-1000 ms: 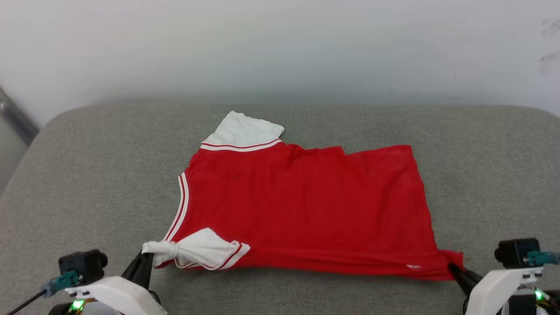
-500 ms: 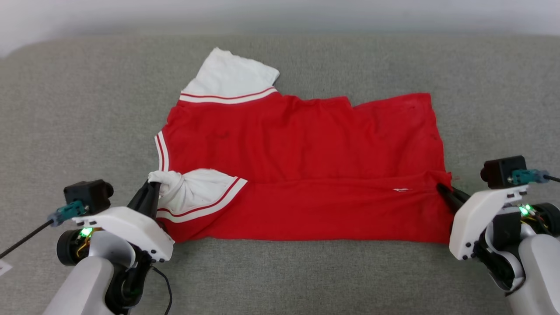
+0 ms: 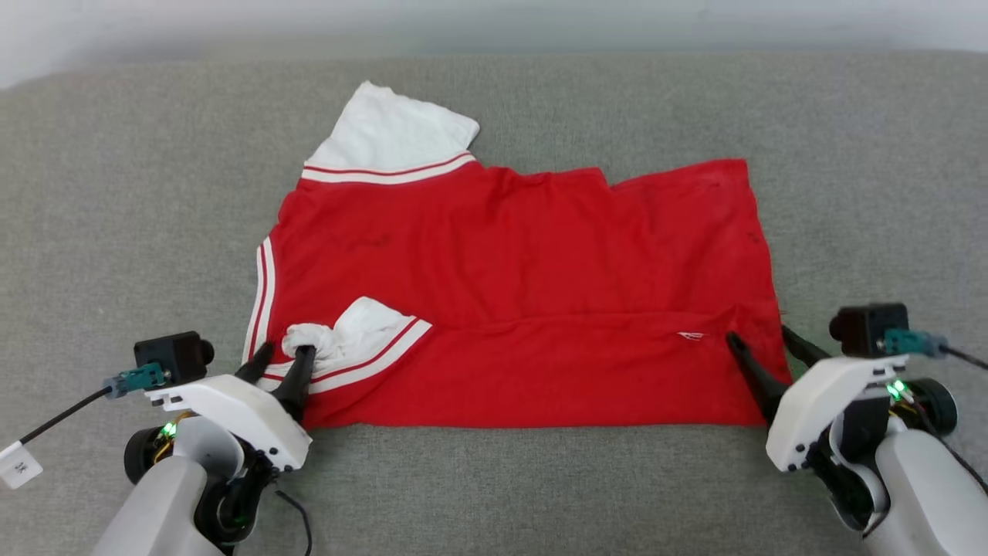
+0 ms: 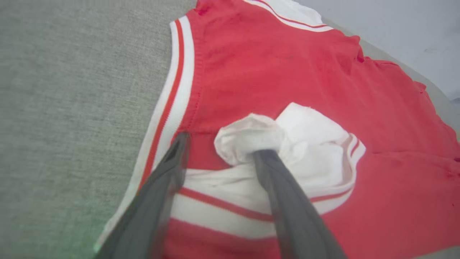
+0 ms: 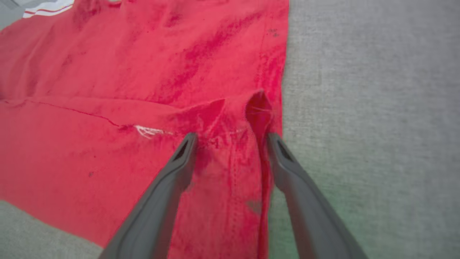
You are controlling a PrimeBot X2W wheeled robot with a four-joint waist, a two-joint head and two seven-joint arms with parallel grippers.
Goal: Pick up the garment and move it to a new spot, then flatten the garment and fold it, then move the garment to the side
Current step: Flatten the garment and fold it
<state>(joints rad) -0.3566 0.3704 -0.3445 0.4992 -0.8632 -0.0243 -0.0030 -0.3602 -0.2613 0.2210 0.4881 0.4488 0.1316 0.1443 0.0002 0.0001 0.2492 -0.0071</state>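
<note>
- Both grips have let go since half a second ago: the left pincer (image 3: 285, 354) now stands spread at the bunched white sleeve (image 3: 340, 340), one finger touching it, and the right pincer (image 3: 759, 334) gapes over the red hem corner.
- Folded over, the garment's (image 3: 525, 255) near strip hides the layer beneath; the frame edge cuts off both forearms.
- It lies flat mid-desk (image 3: 116, 193), with a pale wall (image 3: 494, 19) behind.
- Red cloth, faintly creased, has striped trim; the desk cover is grey and woven.
</note>
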